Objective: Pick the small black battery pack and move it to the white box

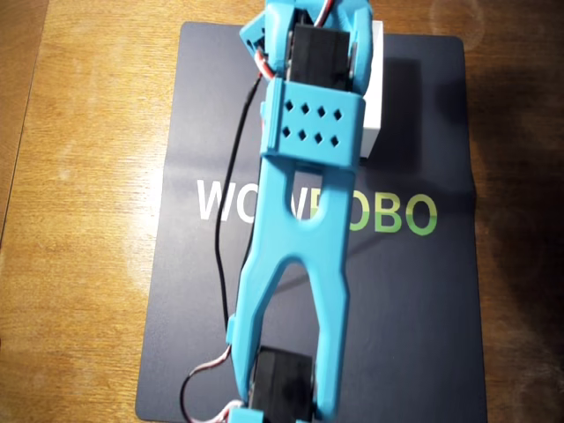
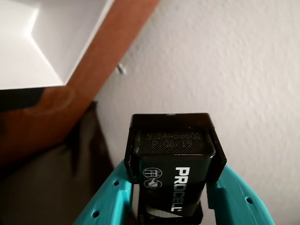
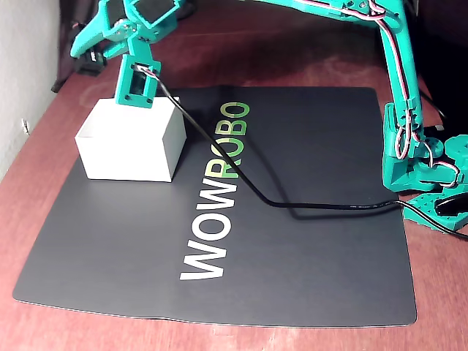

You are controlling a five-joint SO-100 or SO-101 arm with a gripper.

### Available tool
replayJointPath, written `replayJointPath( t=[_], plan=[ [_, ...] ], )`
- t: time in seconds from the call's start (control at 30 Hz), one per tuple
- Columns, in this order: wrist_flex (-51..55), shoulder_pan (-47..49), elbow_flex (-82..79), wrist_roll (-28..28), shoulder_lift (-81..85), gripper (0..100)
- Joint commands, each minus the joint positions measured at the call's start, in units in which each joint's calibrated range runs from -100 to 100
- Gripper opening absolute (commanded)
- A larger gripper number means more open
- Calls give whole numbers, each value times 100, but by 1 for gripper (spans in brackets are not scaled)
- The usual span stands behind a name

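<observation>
The wooden table [image 1: 79, 220] is carrying everything, with a pale textured wall [image 2: 225, 61] running along its far edge in the wrist view; a black mat [image 3: 307, 241] lettered WOWROBO is lying across the table, presumably to mark out the work area; the teal arm [image 1: 304, 229] is stretching from its base at the mat's right edge in the fixed view over to the far-left corner, so that its head is hanging above the white box [image 3: 131, 150], which is sitting on that corner of the mat.

The gripper [image 2: 171, 206] is clamping the small black battery pack [image 2: 172, 168] between its teal jaws, the PROCELL lettering facing the wrist camera; the pack is being held in the air, end pointing toward the wall. In the wrist view the box's open interior [image 2: 42, 42] is showing at the upper-left corner, off to the side of the pack, so the pack is likely not yet centred over the opening; my reading is that the carry is nearly done, with a small shift needed before release.
</observation>
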State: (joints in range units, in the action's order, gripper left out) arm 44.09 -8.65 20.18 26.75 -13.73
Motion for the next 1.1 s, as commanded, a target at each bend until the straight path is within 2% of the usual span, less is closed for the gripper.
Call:
replayJointPath(
  t=[0.0,0.23,0.33,0.57,0.77,1.07],
  plan=[
    [-158,-114,354,642,-96,9],
    [-141,-396,317,2316,-762,10],
    [-150,-478,336,2734,-990,10],
    [-123,-466,317,2772,-1341,10],
    [700,-513,317,2761,-1341,10],
    [1086,-513,317,2756,-1315,10]
  ],
)
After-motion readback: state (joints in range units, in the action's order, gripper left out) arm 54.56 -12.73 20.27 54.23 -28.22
